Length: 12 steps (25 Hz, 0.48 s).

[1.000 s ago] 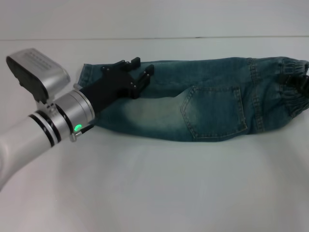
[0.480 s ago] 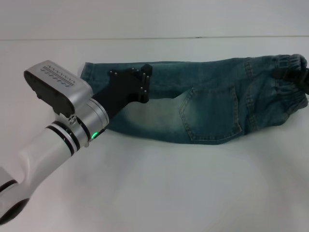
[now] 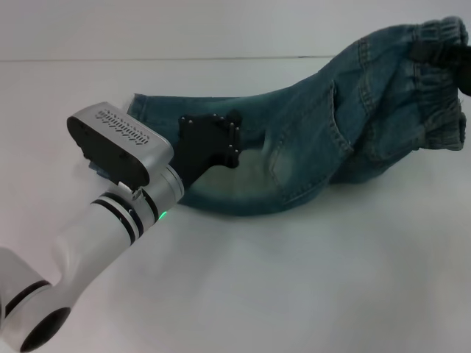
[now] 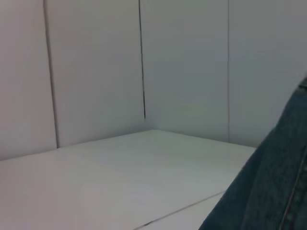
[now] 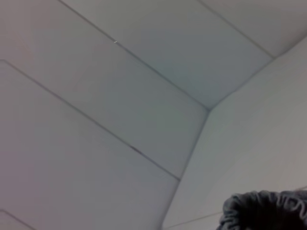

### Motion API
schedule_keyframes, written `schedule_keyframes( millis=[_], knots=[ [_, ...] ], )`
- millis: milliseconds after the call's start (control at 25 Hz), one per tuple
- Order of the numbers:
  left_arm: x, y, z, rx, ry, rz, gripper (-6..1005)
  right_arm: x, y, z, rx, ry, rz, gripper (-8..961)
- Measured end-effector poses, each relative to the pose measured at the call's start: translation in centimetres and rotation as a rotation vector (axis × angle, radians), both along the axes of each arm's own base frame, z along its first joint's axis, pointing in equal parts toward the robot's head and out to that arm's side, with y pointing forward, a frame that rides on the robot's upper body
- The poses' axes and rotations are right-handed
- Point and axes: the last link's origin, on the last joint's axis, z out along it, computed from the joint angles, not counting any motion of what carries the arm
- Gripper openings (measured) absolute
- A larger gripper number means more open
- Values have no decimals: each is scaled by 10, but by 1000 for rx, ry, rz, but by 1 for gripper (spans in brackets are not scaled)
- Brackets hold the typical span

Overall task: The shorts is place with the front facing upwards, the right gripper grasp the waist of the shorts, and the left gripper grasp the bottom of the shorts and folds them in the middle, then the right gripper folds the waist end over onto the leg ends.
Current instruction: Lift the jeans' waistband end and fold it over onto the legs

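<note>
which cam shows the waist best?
Head view: the waist shows raised off the table at the right gripper. Right wrist catches only a gathered sliver; left wrist shows plain denim, no waist.

The head view looks down across the desk (image 3: 294, 294), while both wrist views sit low, facing walls, each sharing the shorts (image 3: 309, 147).

waist (image 3: 434, 81) lifted (right claw (image 3: 450, 59)), shorts (image 3: 309, 151) draped

white table (image 3: 309, 279), the shorts (image 3: 294, 158) lying partly on it
</note>
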Motion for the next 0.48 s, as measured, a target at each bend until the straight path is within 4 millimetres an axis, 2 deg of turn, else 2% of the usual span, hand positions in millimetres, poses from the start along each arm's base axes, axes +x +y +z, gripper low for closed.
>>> schedule_keyframes(
  millis=[360,480],
  knots=[
    [17,-7,-19,-46,23,-24,1,-45,15,16,-29,-20,128,121],
    [23,-12,-26,-69,38,-46,1,-60,24,16,-52,-51,169,122]
  ],
)
